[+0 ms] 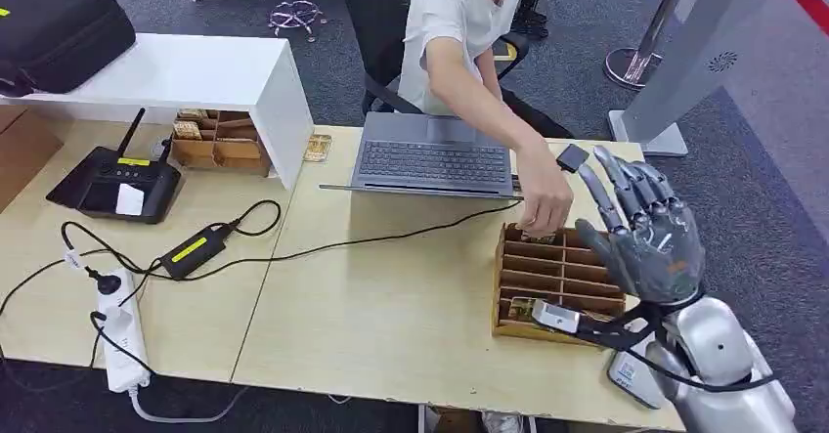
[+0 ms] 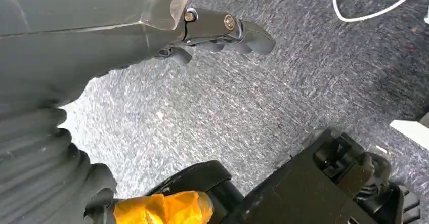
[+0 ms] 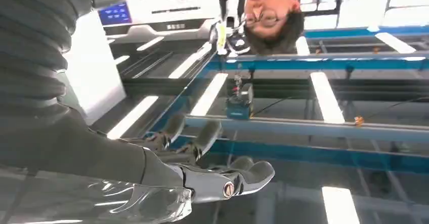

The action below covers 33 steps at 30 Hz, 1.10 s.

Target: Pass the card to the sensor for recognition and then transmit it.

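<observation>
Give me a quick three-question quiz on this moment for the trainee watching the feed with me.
1. True or false: the right hand is raised with its fingers spread and holds no card.
2. Multiple choice: where does the person's hand reach? A) onto the laptop keys B) to the far end of the wooden card tray C) to the power strip
3. Fill in: the black sensor unit with the antenna sits on the table, near the open side of the white ____.

Key: 1 true; 2 B; 3 shelf
</observation>
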### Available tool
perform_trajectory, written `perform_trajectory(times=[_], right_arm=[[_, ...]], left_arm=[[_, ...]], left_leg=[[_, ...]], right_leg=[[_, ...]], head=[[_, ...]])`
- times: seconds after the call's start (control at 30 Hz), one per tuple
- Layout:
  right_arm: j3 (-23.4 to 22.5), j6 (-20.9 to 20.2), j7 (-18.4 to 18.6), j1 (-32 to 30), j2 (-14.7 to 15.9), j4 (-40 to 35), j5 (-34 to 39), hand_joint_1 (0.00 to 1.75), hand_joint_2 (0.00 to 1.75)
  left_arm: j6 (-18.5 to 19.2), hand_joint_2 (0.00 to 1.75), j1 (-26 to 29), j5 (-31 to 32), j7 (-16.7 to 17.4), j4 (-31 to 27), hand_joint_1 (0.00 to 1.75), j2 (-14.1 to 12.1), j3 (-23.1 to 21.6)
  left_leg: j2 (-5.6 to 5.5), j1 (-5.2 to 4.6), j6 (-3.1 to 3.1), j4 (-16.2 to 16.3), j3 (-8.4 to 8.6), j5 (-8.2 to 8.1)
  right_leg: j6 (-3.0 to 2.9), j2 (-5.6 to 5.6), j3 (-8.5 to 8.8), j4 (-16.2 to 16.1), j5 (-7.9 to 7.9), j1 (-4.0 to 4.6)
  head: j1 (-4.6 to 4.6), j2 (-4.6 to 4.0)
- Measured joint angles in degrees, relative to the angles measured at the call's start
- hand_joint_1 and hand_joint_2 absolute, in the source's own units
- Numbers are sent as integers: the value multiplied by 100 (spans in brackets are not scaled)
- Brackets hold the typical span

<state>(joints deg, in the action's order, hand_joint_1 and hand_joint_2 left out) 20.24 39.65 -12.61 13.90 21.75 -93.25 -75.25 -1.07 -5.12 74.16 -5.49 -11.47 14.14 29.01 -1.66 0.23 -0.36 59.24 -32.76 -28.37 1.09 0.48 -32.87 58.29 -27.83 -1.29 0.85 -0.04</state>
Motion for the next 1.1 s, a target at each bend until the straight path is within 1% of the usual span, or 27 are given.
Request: perform_trajectory(times=[0.07, 0.13, 0.27, 0.37, 0.47, 0.5, 0.53, 0.7, 0.73, 0.77, 0.83, 0.87, 0.9, 0.93, 1.0, 1.03, 1.1], right_arm=[[-116, 0, -143, -483, 68, -352, -39, 0, 175], [-347, 4, -262, -1010, 74, -792, -90, 0, 175], [-610, 4, -348, -1609, 94, -1246, -101, 0, 175], [-856, 4, -675, -2051, 79, -1522, -68, 0, 175], [-1195, 4, -966, -2515, -55, -1776, 20, 0, 175], [-1269, 4, -969, -2630, -90, -1822, 20, 0, 175], [-1335, 4, -866, -2751, -105, -1885, 7, 0, 175], [-1397, 2, -769, -3128, -109, -1903, 112, 0, 175], [-1403, -19, -692, -3186, -95, -1879, 155, 0, 175], [-1375, -97, -502, -3218, -11, -1829, 230, 0, 175], [-1226, -219, -3, -3241, 346, -1678, 374, 0, 175], [-1152, -266, 169, -3236, 532, -1624, 447, 0, 175], [-1078, -436, 296, -3213, 674, -1584, 537, 0, 175], [-987, -694, 389, -3175, 818, -1547, 650, 0, 175], [-791, -1437, 478, -3038, 1201, -1446, 998, 0, 175], [-736, -1623, 481, -2961, 1348, -1411, 1098, 0, 175], [-649, -1795, 481, -2822, 1553, -1350, 1202, 0, 175]], left_arm=[[-66, 175, 9, -70, 0, 0, 0, 0, 53], [-103, 175, 28, -135, 0, 0, 0, -2, 116], [-149, 175, 34, -170, 0, 0, 0, -4, 188], [-170, 175, 45, -210, 0, 0, 0, -7, 247], [-197, 175, 63, -227, 0, 0, 0, -7, 293], [-203, 175, 62, -219, 0, 0, 0, -7, 316], [-214, 175, 60, -186, 0, 0, 0, -7, 352], [-219, 175, 63, -157, -2, 0, 0, -7, 461], [-218, 175, 63, -157, -2, 0, 0, -7, 474], [-218, 175, 62, -157, -4, 0, 0, -7, 483], [-218, 175, 57, -157, -7, 0, 0, -7, 503], [-218, 175, 59, -157, -15, 0, 0, -7, 507], [-218, 175, 59, -157, -26, 0, 0, -7, 509], [-214, 175, 57, -155, -39, 0, 0, -7, 509], [-201, 175, 55, -155, -55, 0, 0, -7, 509], [-194, 175, 55, -155, -57, 0, 0, -9, 509], [-184, 175, 55, -155, -63, 0, 0, -11, 509]], left_leg=[[0, 0, 1, 0, 0, -3], [-2, 0, 3, -2, -7, -7], [10, 1, -3, -3, 1, -12], [5, 0, -4, -2, 1, -11], [6, 0, -4, -3, 0, -11], [10, 0, -4, -3, 2, -11], [10, 1, -4, -3, 1, -12], [9, 1, -4, -3, 0, -11], [10, 1, -4, -3, -1, -11], [11, 0, -3, -3, 0, -12], [16, -1, -3, -3, 0, -12], [17, 0, -3, -2, 0, -12], [17, -1, -3, -1, 0, -12], [17, -4, -2, -1, 0, -12], [18, -5, -2, 0, 1, -11], [17, -5, -2, 1, 2, -11], [16, -5, -2, 1, 4, -10]], right_leg=[[3, 0, -1, -1, -5, 0], [1, -6, -1, 0, -9, 0], [0, 8, -3, 0, -9, 0], [0, 2, -1, 0, -10, 0], [0, 4, 0, 1, -10, 0], [0, 7, 0, 1, -10, 0], [0, 7, 0, 1, -10, 0], [0, 5, 1, 0, -10, 0], [0, 5, 1, 0, -10, 0], [0, 7, 1, 0, -10, -1], [1, 11, 1, 0, -9, -2], [2, 11, 2, -1, -9, -2], [2, 11, 2, -1, -8, -2], [3, 10, 4, -1, -7, -4], [5, 11, 3, -1, -4, -5], [6, 12, 3, -1, -4, -5], [6, 12, 3, -1, -4, -4]], head=[[0, 0], [0, 0], [0, 0], [0, 0], [0, 0], [-2, 0], [4, 0], [2, 0], [0, 0], [-2, 0], [2, 0], [2, 0], [4, 0], [0, 0], [0, 0], [4, 0], [0, 0]])
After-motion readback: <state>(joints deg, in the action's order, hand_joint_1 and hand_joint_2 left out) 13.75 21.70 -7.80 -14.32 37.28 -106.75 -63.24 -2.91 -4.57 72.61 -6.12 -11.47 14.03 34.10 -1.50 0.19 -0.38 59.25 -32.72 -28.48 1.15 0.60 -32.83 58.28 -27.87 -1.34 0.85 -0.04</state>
